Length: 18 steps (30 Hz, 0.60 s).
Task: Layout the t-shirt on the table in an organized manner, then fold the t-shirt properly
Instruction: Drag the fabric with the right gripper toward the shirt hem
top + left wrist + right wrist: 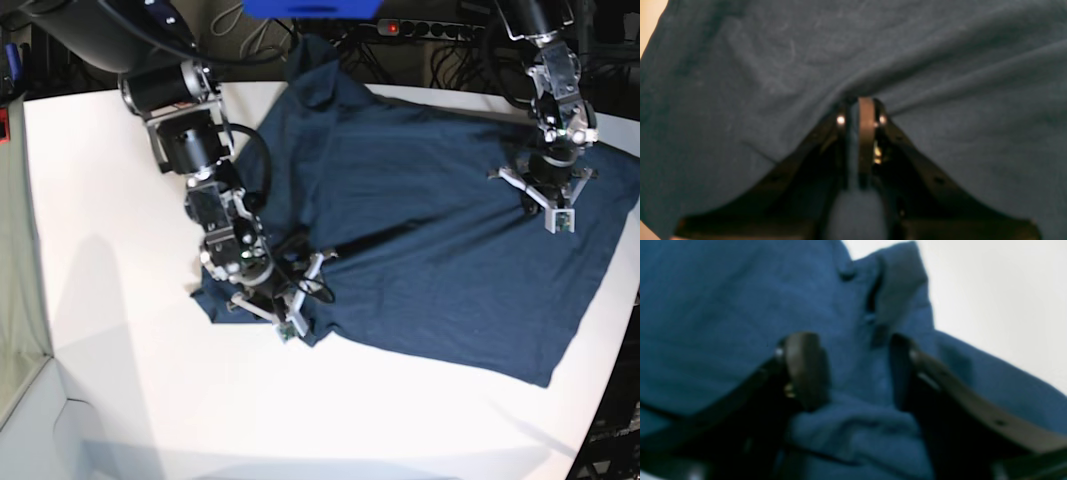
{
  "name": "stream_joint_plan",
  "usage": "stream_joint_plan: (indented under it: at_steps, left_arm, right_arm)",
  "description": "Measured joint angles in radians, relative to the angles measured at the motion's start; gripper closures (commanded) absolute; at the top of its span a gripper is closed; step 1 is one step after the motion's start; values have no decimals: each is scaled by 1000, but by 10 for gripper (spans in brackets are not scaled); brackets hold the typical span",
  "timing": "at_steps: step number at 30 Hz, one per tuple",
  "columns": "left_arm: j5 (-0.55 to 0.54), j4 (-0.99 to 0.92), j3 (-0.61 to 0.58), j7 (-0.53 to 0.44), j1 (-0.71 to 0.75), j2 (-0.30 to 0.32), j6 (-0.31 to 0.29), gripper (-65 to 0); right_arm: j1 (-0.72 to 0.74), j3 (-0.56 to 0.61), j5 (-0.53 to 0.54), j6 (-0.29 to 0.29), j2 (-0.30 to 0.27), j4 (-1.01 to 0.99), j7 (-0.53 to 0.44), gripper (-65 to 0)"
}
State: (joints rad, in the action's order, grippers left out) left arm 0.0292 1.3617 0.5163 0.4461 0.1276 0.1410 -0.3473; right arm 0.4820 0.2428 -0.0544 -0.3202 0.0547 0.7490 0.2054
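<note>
T-shirt, dark navy soft cloth, lay rumpled on white counter. Left claw pinched fold; right claw spread over bunched sleeve. Best: grip sleeve hem only, pull outward, flatten.

White table; dark navy t-shirt spread across it, wrinkled.

t-shirt lies spread on the table, covering its far-right part and reaching the far edge. Right gripper sits on the shirt's near-left corner; left gripper on the cloth near the right edge.
</note>
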Motion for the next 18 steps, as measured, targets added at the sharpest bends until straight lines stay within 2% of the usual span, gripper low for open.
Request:
stream_joint_plan:
  at_steps: [5, 14, 18]
  left_arm:
    - [0, 1, 0, -2, 2, 0, 0, -40]
    - [-1, -2, 0, -3, 3, 0, 2, -40]
    - [-4, -5, 0, -24, 11, 0, 3, -40]
  right_arm:
    - [35, -1, 0, 1, -3, -63, -27, -155]
    - [85, 0, -1, -3, -21, -74, 3, -12]
    - [132, 0, 3, -5, -40, -70, -7, 0]
